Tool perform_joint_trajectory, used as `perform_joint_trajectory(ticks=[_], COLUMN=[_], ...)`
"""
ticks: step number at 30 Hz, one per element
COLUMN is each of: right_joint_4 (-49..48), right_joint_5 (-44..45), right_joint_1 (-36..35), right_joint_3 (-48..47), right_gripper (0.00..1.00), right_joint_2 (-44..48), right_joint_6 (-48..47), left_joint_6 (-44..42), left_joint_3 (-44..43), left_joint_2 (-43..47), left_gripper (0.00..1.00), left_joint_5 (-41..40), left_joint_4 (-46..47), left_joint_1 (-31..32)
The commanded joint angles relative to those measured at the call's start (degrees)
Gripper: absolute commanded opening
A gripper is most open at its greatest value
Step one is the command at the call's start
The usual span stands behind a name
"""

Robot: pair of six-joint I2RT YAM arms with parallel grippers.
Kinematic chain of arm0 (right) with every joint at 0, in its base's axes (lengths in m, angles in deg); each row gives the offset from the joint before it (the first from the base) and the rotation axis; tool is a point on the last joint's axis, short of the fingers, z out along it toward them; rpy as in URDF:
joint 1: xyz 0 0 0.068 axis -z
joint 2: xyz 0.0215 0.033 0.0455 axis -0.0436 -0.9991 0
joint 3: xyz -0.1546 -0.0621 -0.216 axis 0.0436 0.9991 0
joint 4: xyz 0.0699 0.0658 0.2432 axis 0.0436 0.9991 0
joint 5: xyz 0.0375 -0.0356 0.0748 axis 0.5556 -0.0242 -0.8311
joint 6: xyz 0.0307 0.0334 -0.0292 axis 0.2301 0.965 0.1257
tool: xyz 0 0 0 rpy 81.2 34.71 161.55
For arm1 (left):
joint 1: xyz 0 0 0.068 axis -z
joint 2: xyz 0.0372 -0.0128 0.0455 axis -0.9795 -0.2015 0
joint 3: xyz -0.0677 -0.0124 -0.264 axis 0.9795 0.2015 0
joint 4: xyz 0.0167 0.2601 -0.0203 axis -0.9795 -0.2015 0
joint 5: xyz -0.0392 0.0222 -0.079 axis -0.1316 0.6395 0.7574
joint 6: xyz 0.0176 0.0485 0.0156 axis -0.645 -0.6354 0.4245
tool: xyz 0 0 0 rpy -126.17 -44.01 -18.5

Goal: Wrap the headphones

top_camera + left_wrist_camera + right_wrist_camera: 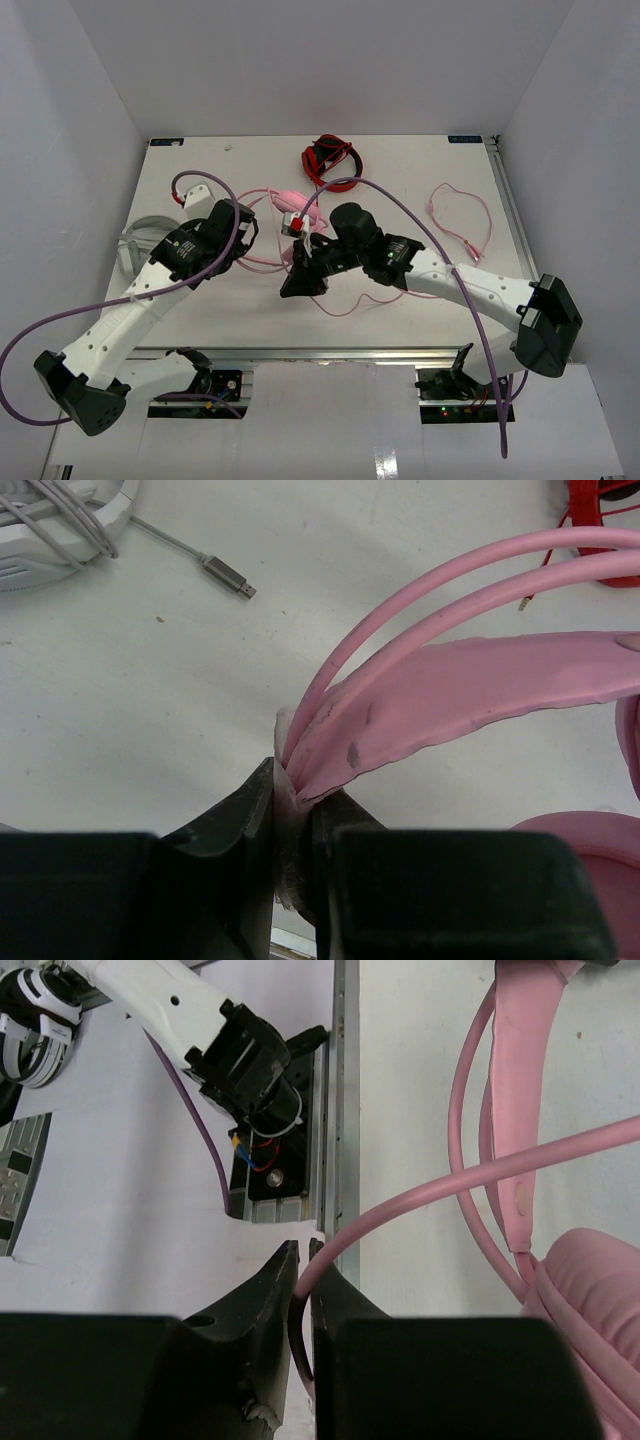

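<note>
at the very bottom of the left wrist view the black fingers of the left gripper are clenched on the middle of the headband of the headphones, with the pink band and its two thin bows running from the jaws to the upper right of the frame and one padded ear cup at the lower right. in the top view the headphones are held up over the middle of the table, slightly above the centre of the picture, between the two arms. the right gripper is closed on the thin pink cable, which goes from its jaws in a curve to the right edge of the right wrist view, over the band. a loose pink loop lies well apart at the right side of the top view; i cannot tell if it is the same cable. i judge that the step in hand is the winding itself: one arm fixes the headphones, the other leads the cable. the next move calls for carrying the pinched cable around the band without pulling too hard, so the left grip does not slip. further out are the red-and-black headphones at the upper middle, and the grey-white headphones with a usb plug at the upper left of the left wrist view.
</note>
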Motion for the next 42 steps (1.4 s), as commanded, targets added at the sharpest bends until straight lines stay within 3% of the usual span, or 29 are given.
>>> perform_joint_trajectory(ticks=[1,8,20,31,42], right_joint_4=[-6.74,-8.42,-13.31,-22.51,-32.26], right_joint_5=[2.97,10.77,29.28,35.54,36.28], right_joint_1=[-2.57,-3.79,-4.78,-4.79,-4.78], right_joint_3=[2.18,7.22,16.65,22.54,24.86], right_gripper=[0.14,0.13,0.09,0.12,0.15], right_joint_2=[1.86,4.21,10.91,7.40,0.28], right_joint_6=[2.28,2.48,4.21,3.26,-0.26], left_joint_6=[6.88,12.67,14.47,16.53,17.47], left_joint_3=[-2.09,-4.32,-3.81,-4.64,-7.18], left_joint_2=[3.48,6.13,11.54,15.16,16.81], left_gripper=[0.00,0.00,0.00,0.00,0.00], left_joint_5=[-2.76,-5.56,0.07,5.76,9.66], left_joint_4=[2.16,-2.43,-0.29,-0.05,-1.38], left_joint_1=[-0.28,-0.28,-0.28,-0.28,-0.28])
